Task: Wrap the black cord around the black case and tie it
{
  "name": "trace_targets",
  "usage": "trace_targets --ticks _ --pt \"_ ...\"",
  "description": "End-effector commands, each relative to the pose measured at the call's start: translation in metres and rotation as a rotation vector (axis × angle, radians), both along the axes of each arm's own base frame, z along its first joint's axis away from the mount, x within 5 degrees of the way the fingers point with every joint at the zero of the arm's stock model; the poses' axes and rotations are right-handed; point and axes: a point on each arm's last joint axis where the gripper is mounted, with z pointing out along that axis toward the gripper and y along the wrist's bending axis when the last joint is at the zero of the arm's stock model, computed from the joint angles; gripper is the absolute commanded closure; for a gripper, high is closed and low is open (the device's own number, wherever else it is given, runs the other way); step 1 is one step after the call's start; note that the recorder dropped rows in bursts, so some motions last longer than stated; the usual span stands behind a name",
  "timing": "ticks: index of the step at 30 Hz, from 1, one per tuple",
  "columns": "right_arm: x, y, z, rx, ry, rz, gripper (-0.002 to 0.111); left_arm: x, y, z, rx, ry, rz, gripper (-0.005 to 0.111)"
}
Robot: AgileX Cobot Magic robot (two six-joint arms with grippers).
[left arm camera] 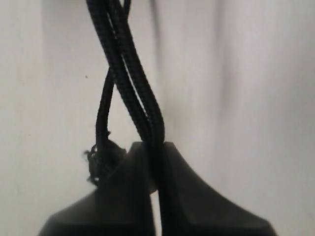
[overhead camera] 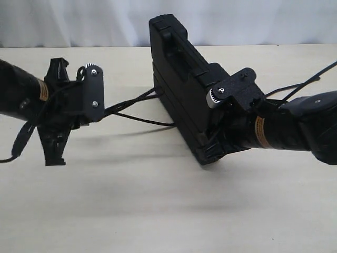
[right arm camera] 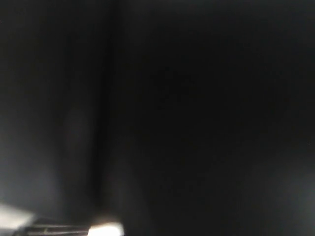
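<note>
**Spotter:** Where's the case, and who has it?

**Me:** The black case (overhead camera: 184, 63) is held up off the table (overhead camera: 158, 211), tilted. Its long axis runs from the far side down toward my right arm. The right gripper (overhead camera: 213, 145) is against the near end. The right wrist view is almost all black, so I cannot tell whether those jaws are spread or clamped.

**Spotter:** And the cord?

**Me:** The black cord (overhead camera: 131, 101) leaves the case's left face and crosses to the left gripper (overhead camera: 100, 113), roughly square to the case's length. In the left wrist view the fingers (left arm camera: 187, 187) are closed narrow on two strands of it (left arm camera: 139, 98). The frayed knot (left arm camera: 98, 160) sits just beside one finger, outside the pinch.

**Spotter:** So which arm leads?

**Me:** The left, I'd say. It has the line, well off to the case's left. My guess is a wrap means carrying the strands around the short girth, across that axis, while the right steadies the end. Risk: the case swings if I pull sideways hard.
</note>
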Motion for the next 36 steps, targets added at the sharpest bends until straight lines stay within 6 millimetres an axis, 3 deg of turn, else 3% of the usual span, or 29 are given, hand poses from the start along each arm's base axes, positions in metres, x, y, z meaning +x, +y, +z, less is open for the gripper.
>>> trace_targets --ticks 1,2,4,6,7,9,12,15,24,27,31,34,36 --pt "-0.001 -0.002 0.000 0.004 0.003 -0.013 0.104 0.018 -0.011 0.038 -0.155 -0.065 0.121 0.107" --pt "-0.001 -0.002 0.000 0.006 0.005 -0.010 0.104 0.024 -0.013 0.053 -0.186 -0.058 0.188 0.107" --pt "-0.001 -0.002 0.000 0.006 0.005 -0.010 0.104 0.027 -0.017 0.059 -0.132 -0.005 0.240 0.107" --pt "-0.001 -0.002 0.000 0.006 0.005 -0.010 0.104 0.026 -0.027 0.048 0.034 0.000 0.270 0.107" --pt "-0.001 -0.002 0.000 0.006 0.005 -0.010 0.104 0.024 -0.043 0.045 0.086 -0.038 0.261 0.107" --pt "-0.001 -0.002 0.000 0.006 0.005 -0.010 0.104 0.020 -0.060 0.051 0.095 -0.050 0.251 0.107" --pt "-0.001 -0.002 0.000 0.006 0.005 -0.010 0.104 0.022 -0.063 0.054 0.076 -0.042 0.264 0.107" --pt "-0.001 -0.002 0.000 0.006 0.005 -0.010 0.104 0.030 -0.071 0.035 0.108 -0.002 0.262 0.107" --pt "-0.001 -0.002 0.000 -0.039 -0.028 0.052 0.104 0.038 -0.096 0.045 -0.151 -0.007 0.246 0.107" --pt "-0.018 0.010 0.000 -0.251 -0.243 -0.017 0.104 0.038 -0.102 0.047 -0.229 -0.005 0.245 0.107" --pt "-0.038 0.023 0.002 -0.389 -0.425 -0.049 0.104 0.038 -0.102 0.046 -0.231 0.002 0.254 0.107" --pt "-0.036 0.027 -0.020 -0.468 -0.394 -0.025 0.104 0.040 -0.104 0.048 -0.271 -0.014 0.259 0.107" --pt "-0.036 0.027 -0.024 -0.486 -0.388 -0.015 0.101 0.041 -0.106 0.049 -0.308 -0.025 0.266 0.107"
